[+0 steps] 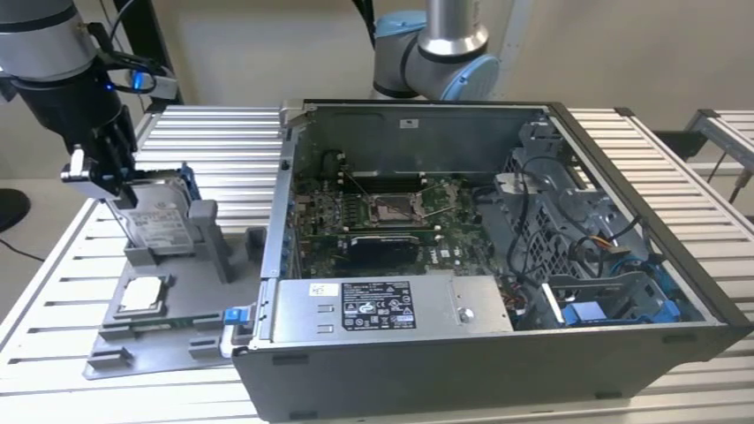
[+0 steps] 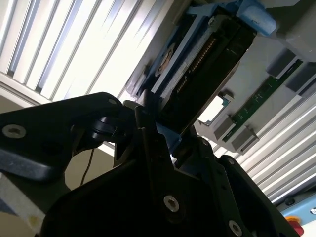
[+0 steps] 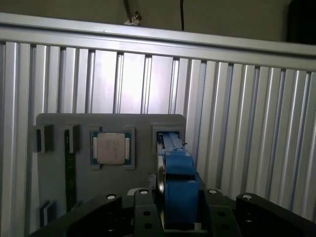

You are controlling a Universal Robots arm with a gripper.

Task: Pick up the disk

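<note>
Blue plastic frames the disk (image 1: 159, 225), which stands on edge in a slot of the grey fixture plate (image 1: 130, 340). The plate lies near the desk (image 1: 659, 177) edge on the exterior view's left, just beside the open computer case (image 1: 471, 371). The tool (image 1: 106, 181) hangs from the arm directly above the disk, its fingers (image 1: 77, 172) reaching down over the disk's upper end.

In the first wrist view the blue bracket (image 3: 177, 182) sits squarely between the two black finger bodies. In the second wrist view a black finger (image 2: 148, 143) lies against the bracket's side, and the drive's connector row (image 2: 197, 64) runs away from it. The tool looks narrowed onto the disk, gripping it by the bracket. The contact faces are partly hidden behind the finger bodies, so this is a judgement and not something seen outright.

On progress, approach and alignment are done and the grasp seems made; the lift is what remains. In the exterior view the disk's lower end reaches down between the slot walls of the fixture plate, so it is not yet clear of its seat. A processor chip (image 1: 141, 294) lies flat in its own pocket on the same plate, toward the desk edge nearest the exterior camera, apart from the tool.
</note>
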